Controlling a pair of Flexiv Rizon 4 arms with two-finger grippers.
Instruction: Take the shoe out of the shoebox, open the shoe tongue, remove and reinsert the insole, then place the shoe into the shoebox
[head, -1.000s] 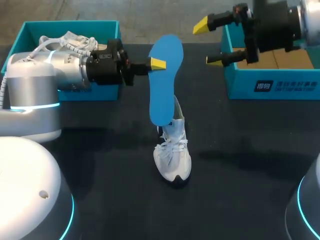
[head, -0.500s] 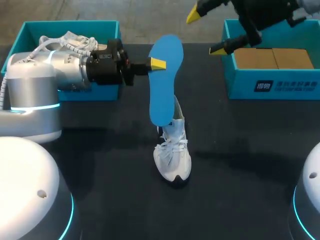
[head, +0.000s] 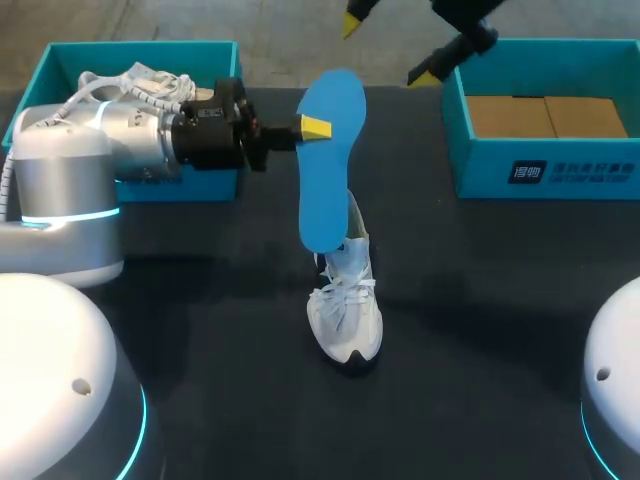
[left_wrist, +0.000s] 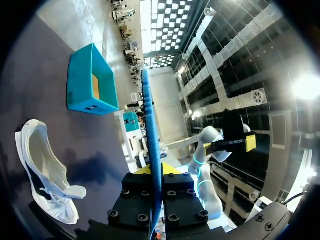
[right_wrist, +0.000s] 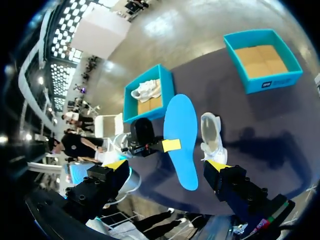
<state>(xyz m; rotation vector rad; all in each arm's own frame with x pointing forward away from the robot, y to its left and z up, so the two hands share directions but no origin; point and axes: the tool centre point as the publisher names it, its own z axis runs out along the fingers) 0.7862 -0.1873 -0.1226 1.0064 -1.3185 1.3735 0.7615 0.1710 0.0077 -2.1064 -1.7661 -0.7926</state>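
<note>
Two tools: left tool (head: 312, 127) pinches level insole (head: 330, 160) above shoe (head: 345, 315); right tool (head: 392, 48) spread wide over far edge of table (head: 480, 300).

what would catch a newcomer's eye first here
The big blue insole stands out most, held flat in the left gripper over the middle of the table. A white shoe lies on the table close by it. At the far corners sit the left shoebox, holding a second shoe, and the right shoebox.
</note>
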